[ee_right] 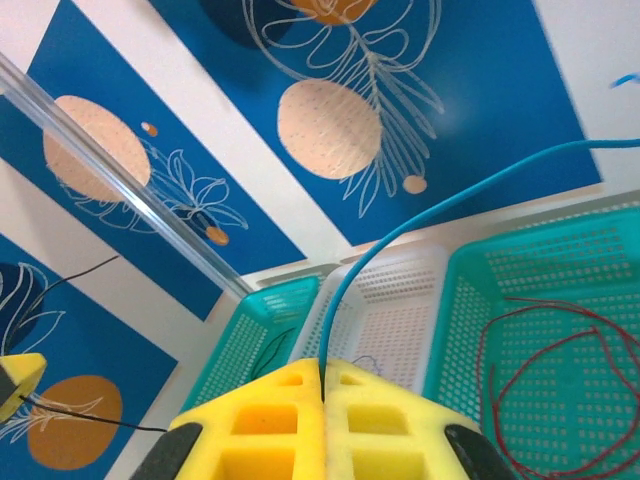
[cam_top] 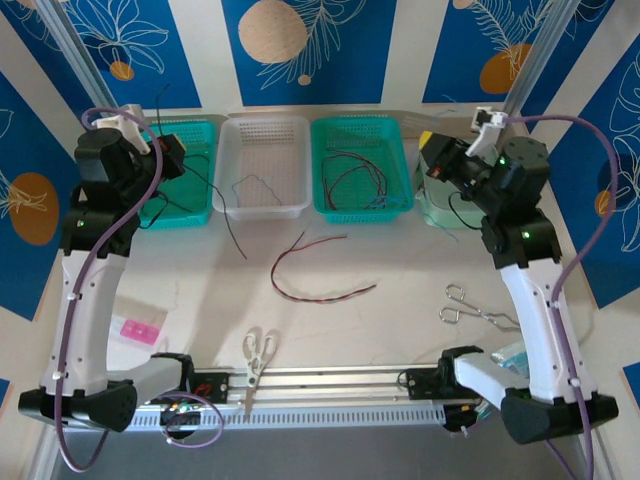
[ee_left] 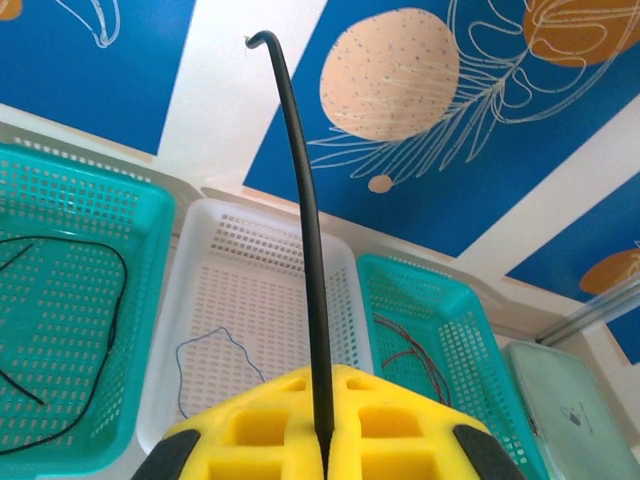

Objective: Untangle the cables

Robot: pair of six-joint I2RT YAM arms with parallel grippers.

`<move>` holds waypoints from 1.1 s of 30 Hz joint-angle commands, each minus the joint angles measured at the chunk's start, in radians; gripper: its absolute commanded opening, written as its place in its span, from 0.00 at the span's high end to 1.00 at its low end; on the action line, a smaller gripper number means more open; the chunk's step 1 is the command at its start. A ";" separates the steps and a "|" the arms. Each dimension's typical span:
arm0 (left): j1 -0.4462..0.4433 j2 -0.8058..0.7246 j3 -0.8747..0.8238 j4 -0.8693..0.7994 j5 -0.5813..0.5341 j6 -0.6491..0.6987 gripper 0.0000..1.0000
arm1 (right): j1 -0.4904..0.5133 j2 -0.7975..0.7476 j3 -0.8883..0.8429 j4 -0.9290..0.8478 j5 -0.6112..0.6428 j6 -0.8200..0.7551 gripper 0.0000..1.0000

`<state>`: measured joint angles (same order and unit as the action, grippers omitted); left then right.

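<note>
Left wrist view: the left gripper (ee_left: pixel 322 440) has its yellow pads pressed together on a black cable (ee_left: pixel 305 200), which stands straight out of the jaws along the finger axis and ends in a small hook. From above, its other end trails toward the middle of the table (cam_top: pixel 200 300). The right gripper (ee_right: pixel 322 385) is likewise pinched closed, on a blue cable (ee_right: pixel 420 215) that arcs up and off to the right.

The next move probably turns on which basket each wire belongs to. Black wires already lie in the left teal basket (ee_left: pixel 60 160), almost under the left gripper, so that arm is well placed. The white basket (ee_right: pixel 385 262) (it holds one blue-grey wire) sits left of the right gripper, beyond the right teal basket (ee_right: pixel 452 300). A twisted red-and-black pair (cam_top: pixel 310 285) remains mid-table, lying roughly left to right, about midway between the arms.
</note>
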<state>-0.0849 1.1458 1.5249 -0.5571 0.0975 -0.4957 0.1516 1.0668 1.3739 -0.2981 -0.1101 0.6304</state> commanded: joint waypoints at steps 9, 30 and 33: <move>0.010 0.120 0.243 0.108 -0.087 0.117 1.00 | 0.078 0.103 0.095 0.079 0.066 0.029 1.00; 0.001 0.496 0.449 0.618 -0.585 0.674 1.00 | 0.020 0.196 0.107 0.034 -0.004 -0.020 1.00; 0.001 0.544 0.396 0.587 -0.568 0.618 1.00 | 0.017 0.220 0.113 0.042 -0.016 -0.012 1.00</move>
<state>-0.0853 1.6573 1.9415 0.0181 -0.4423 0.1116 0.1741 1.2758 1.4471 -0.2764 -0.0933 0.6186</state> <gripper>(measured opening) 0.060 0.047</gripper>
